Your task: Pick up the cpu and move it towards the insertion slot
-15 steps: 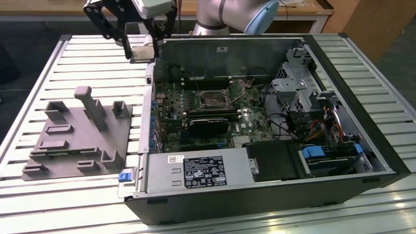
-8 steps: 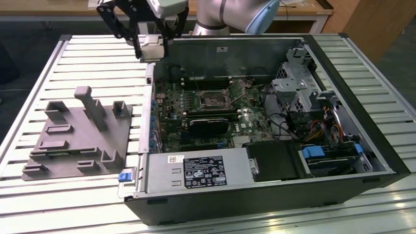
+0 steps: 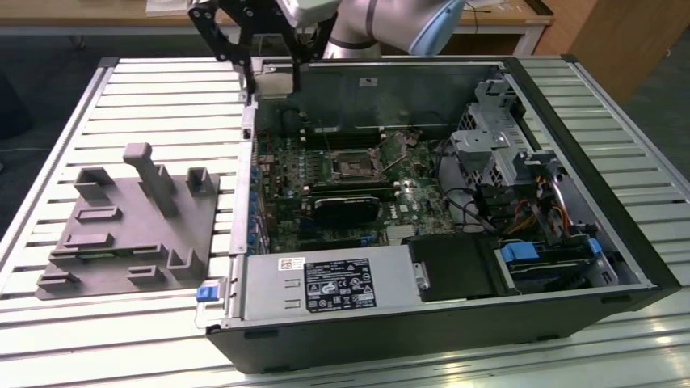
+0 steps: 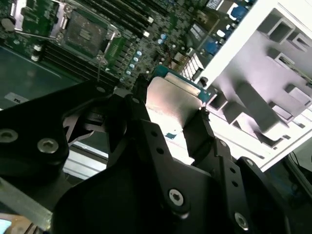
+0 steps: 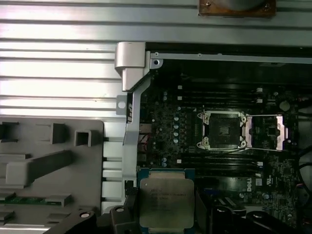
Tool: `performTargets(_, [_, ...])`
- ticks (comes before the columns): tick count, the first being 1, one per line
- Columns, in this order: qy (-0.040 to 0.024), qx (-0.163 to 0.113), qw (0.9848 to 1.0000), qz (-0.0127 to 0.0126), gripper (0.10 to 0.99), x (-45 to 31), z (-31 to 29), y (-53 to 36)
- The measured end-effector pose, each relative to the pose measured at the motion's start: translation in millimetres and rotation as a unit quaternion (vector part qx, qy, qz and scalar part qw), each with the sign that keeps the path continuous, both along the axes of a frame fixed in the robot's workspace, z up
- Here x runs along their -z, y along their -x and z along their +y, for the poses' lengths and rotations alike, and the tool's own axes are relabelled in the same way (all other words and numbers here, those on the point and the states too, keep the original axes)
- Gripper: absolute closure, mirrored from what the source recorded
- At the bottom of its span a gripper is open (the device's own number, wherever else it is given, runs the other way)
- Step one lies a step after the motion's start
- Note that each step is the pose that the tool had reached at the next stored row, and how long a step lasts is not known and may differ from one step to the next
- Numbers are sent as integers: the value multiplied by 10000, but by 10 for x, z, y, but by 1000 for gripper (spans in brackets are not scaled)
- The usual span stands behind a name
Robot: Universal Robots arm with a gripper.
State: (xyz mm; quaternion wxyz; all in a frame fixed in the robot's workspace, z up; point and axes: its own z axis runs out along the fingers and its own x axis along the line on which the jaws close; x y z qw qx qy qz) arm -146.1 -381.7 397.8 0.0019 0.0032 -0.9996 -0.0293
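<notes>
Grip: my gripper (image 4: 168,114) is clamped on the cpu (image 5: 163,201).
Risk: I judge a tilted cpu could jam at the insertion slot (image 5: 222,129).

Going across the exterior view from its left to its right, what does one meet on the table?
Grey plastic fixture → insertion slot on the motherboard → drive cage → bundle of coloured cables.

No legible text. Black-and-white printed label (image 3: 335,285) on the silver metal power supply box (image 3: 270,295), symbols and lines too small to read. Small white sticker (image 3: 370,81) on the grey case wall, unreadable. Faint engraved print on the silvery-grey flat square cpu (image 5: 165,199), blurred.
</notes>
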Motion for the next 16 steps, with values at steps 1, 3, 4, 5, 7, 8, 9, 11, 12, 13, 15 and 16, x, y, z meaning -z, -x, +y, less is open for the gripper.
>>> performTargets(1, [0, 0, 10000, 0, 541, 0, 3, -39])
performTargets(3, [-2, 0, 10000, 0, 541, 1, 9, -107])
performTargets(4, [-2, -1, 10000, 0, 541, 1, 12, -135])
performTargets(5, [-2, -1, 10000, -1, 541, 1, 16, -161])
performTargets(7, [-1, 0, 10000, 0, 541, 1, 24, -203])
performTargets(8, [-1, 0, 10000, 0, 541, 1, 28, -224])
performTargets(9, [-2, 0, 10000, 0, 541, 1, 31, -243])
performTargets(11, [-1, 0, 10000, 0, 541, 1, 38, -283])
performTargets(12, [-1, 0, 10000, 0, 541, 1, 41, -303])
performTargets(13, [-1, 0, 10000, 0, 541, 2, 44, -322])
performTargets(15, [-1, 0, 10000, 0, 541, 1, 50, -358])
performTargets(16, [-1, 0, 10000, 0, 541, 2, 54, -376])
